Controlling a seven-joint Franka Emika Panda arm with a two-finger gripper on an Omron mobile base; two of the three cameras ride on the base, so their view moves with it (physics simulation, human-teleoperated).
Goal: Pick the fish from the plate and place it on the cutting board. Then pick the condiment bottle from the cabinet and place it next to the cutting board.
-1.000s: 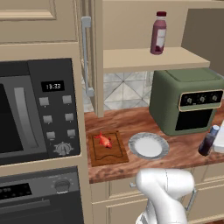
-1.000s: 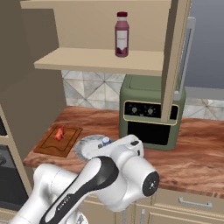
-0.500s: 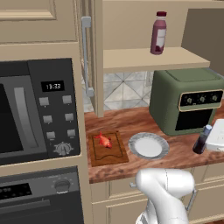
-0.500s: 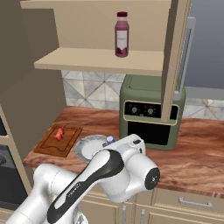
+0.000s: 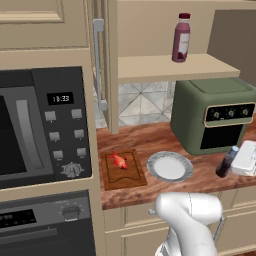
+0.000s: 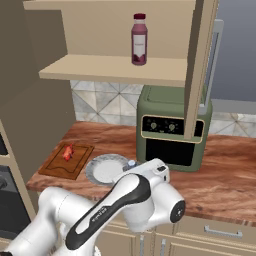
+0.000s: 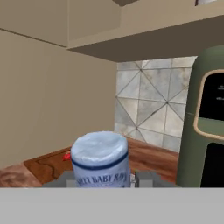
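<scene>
Left base view: I see the fish (image 5: 118, 159) lying on the board (image 5: 123, 170), which sits by the counter's (image 5: 145, 141) left end, close to the front edge. The plate (image 5: 170, 167) is just beside the board on its right, bare. Over at the right edge of the picture the gripper (image 5: 239, 159) grasps the bottle (image 5: 227, 162), tilted, in front of the green oven (image 5: 216, 120) and near the counter's front edge. Up on the cabinet (image 5: 165, 67) shelf a maroon bottle (image 5: 181, 38) stands upright, and the door handle (image 5: 99, 65) hangs at the left.

Right base view: fish on the board (image 6: 67, 160) near the counter's left front corner, plate (image 6: 106, 169) touching or nearly touching the board's right side. I catch the pale cap of the bottle (image 6: 131, 163) peeking above my arm, just right of the plate. The maroon bottle sits on the shelf above.

Hand view: the bottle's cap (image 7: 100, 152) and label top sit right between the fingertips (image 7: 147, 178), jaws clenched on it. The board's corner shows low left, the oven at the right.
</scene>
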